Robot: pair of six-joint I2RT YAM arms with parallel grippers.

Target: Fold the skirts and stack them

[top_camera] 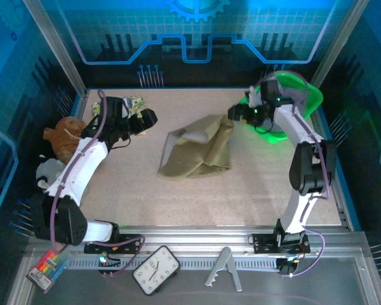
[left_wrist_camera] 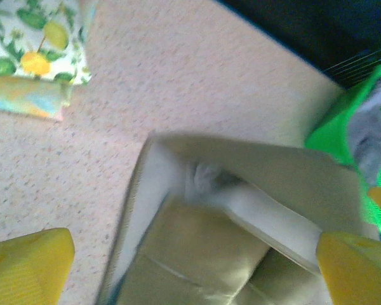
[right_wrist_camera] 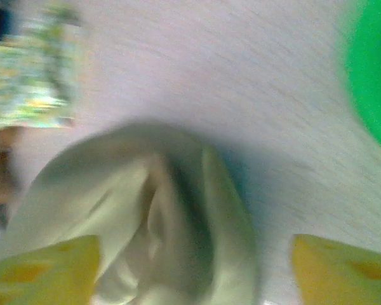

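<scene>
Cloth, soft and limp: the olive-khaki skirt (top_camera: 200,149) lies rumpled mid tabletop (top_camera: 133,197); left gripper (top_camera: 149,117) and right gripper (top_camera: 233,114) gape empty. We judge its corners best to pinch.

Speckled beige table (top_camera: 254,190) — olive-khaki skirt (top_camera: 200,149) lies rumpled and partly folded mid-surface. Folded floral skirt (top_camera: 137,101) sits far-left of it, green basket (top_camera: 312,95) near its far-right corner, brown plush toy (top_camera: 62,136) well left — at the table edge.
</scene>
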